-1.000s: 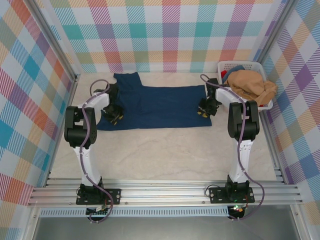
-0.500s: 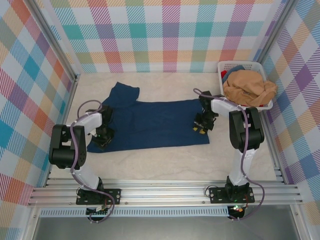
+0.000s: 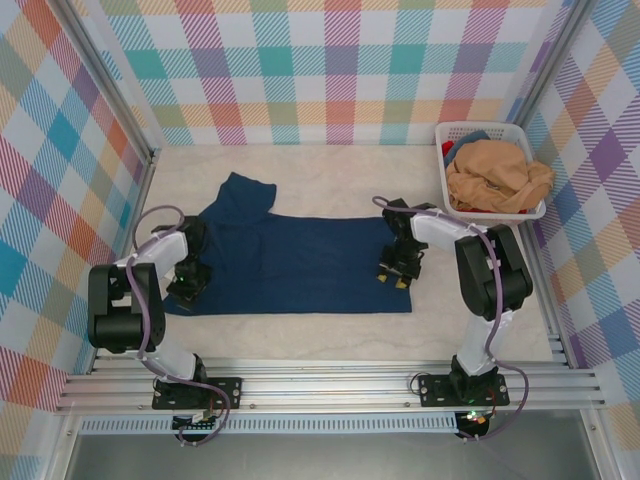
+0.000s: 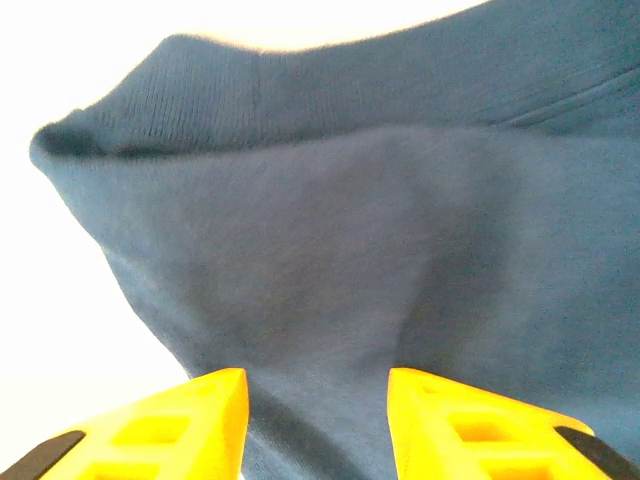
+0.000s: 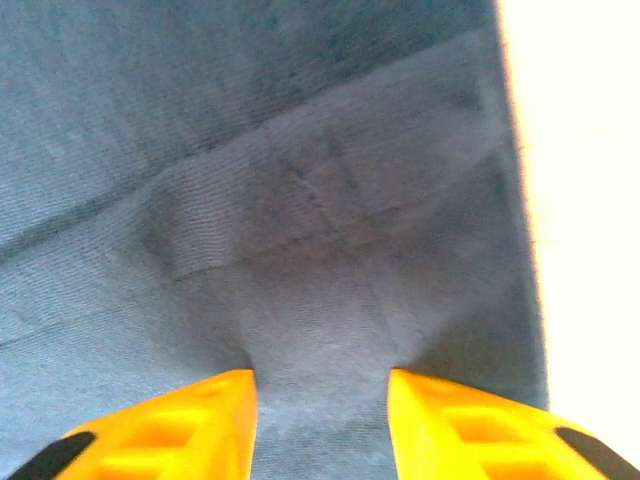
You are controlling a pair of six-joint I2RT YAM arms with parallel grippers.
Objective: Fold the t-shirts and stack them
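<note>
Navy t-shirt [image 3: 300, 262] bunches inside the part-spread left end effector [image 4: 315, 385] and right end effector [image 5: 320, 385]; grip unclear.

Beige marbled worktop [image 3: 300, 335] — dark navy t-shirt [image 3: 300, 262] lies spread flat across its middle, one sleeve sticking out toward the far left. White slotted basket [image 3: 470, 125] sits in the far right corner — not touching the shirt.
</note>
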